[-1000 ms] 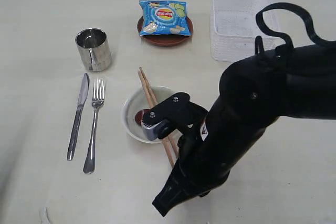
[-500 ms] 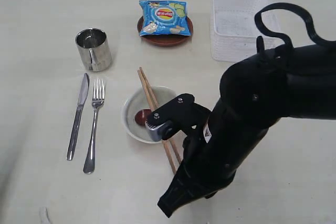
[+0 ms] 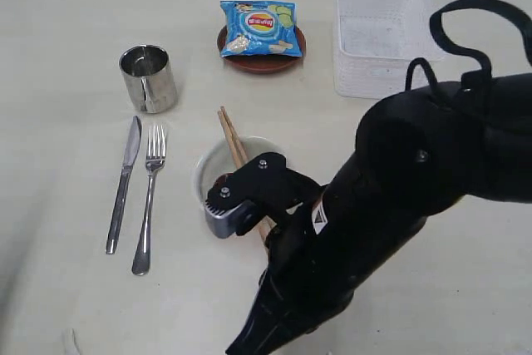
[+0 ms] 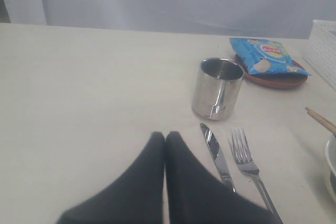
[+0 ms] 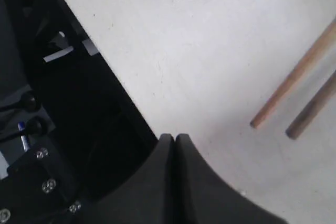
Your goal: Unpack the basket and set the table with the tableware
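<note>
The white basket (image 3: 378,31) stands empty at the back right of the table (image 3: 66,31). A steel mug (image 3: 148,78) stands at the left, with the knife (image 3: 123,184) and fork (image 3: 150,197) lying side by side in front of it. The cream bowl (image 3: 214,162) holds the reddish spoon (image 3: 221,180), and the chopsticks (image 3: 231,135) lie across it; my right arm covers most of the bowl. A small brown plate (image 3: 264,62) sits under a blue chip bag (image 3: 259,29). My right gripper (image 5: 174,137) is shut and empty near the table's front edge. My left gripper (image 4: 165,136) is shut and empty raised above the table, well short of the knife (image 4: 216,153).
My bulky black right arm (image 3: 399,197) fills the front right of the table and hides the surface beneath it. The chopsticks' ends (image 5: 294,77) lie close to my right gripper. Bare tabletop stretches left of the knife and mug.
My right arm has swung forward and left toward the front edge, so its wrist now covers more of the bowl and spoon. The tableware has not moved.
</note>
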